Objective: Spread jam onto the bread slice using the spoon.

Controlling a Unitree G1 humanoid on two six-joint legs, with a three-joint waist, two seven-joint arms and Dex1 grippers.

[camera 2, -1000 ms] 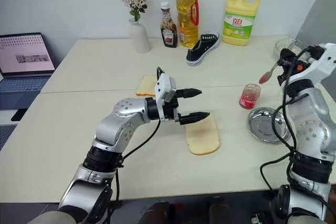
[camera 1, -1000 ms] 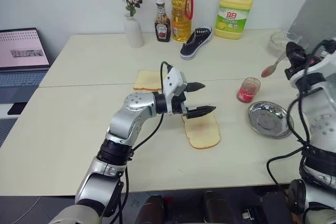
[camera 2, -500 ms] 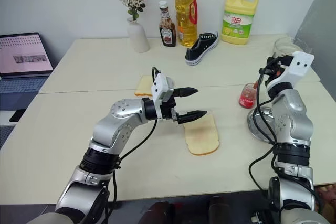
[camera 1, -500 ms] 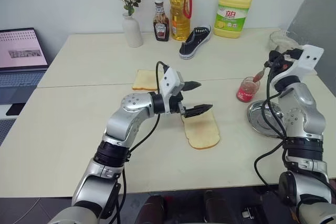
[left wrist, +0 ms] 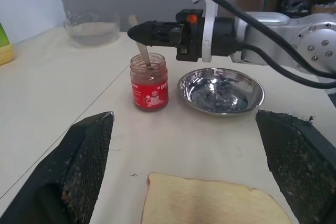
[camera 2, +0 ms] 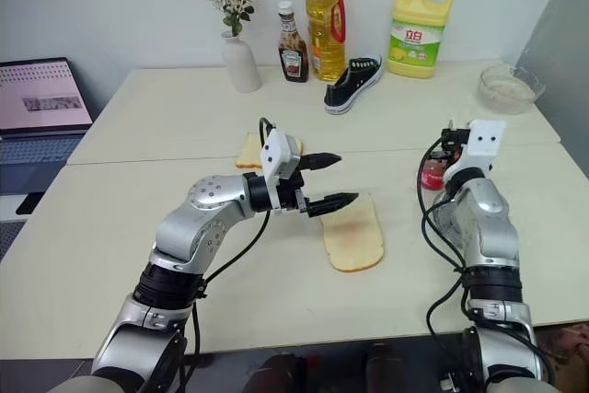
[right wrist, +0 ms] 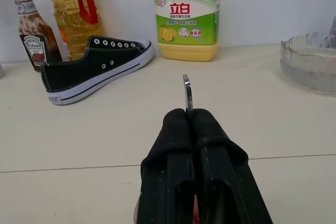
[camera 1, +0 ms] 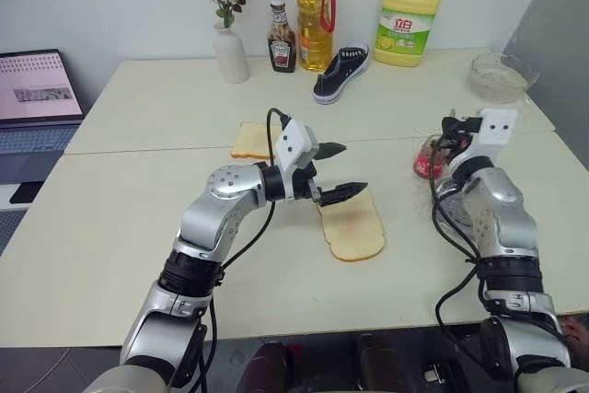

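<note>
From the head camera, the bread slice [camera 1: 352, 226] lies flat near the middle of the pale table [camera 1: 110, 218], its rounded end toward the robot. The left pincer [camera 1: 334, 173] hangs well above the slice's far end with its two black fingers spread wide and nothing between them. A smaller slice [camera 1: 259, 141] lies beyond the left arm. To the right, the right pincer [camera 2: 448, 143] sits over the jam [camera 2: 432, 173], whose small jar stands just beside a round steel dish [camera 2: 444, 210] that the right arm mostly covers.

From the left wrist, the jam jar [left wrist: 149, 82] stands upright, close to the steel dish [left wrist: 220, 89]. The spoon [left wrist: 144, 55] goes down into the jar, its handle pinched in the tip of the right pincer [left wrist: 137, 31]; the bowl end seems buried in the jam, though the glass hides it.

From the right wrist, the right pincer [right wrist: 189, 118] is clamped tight on the spoon's thin handle [right wrist: 187, 94], which sticks out past the fingertips. Behind stand a black sneaker [right wrist: 96, 66] and a yellow detergent jug [right wrist: 186, 13].
</note>
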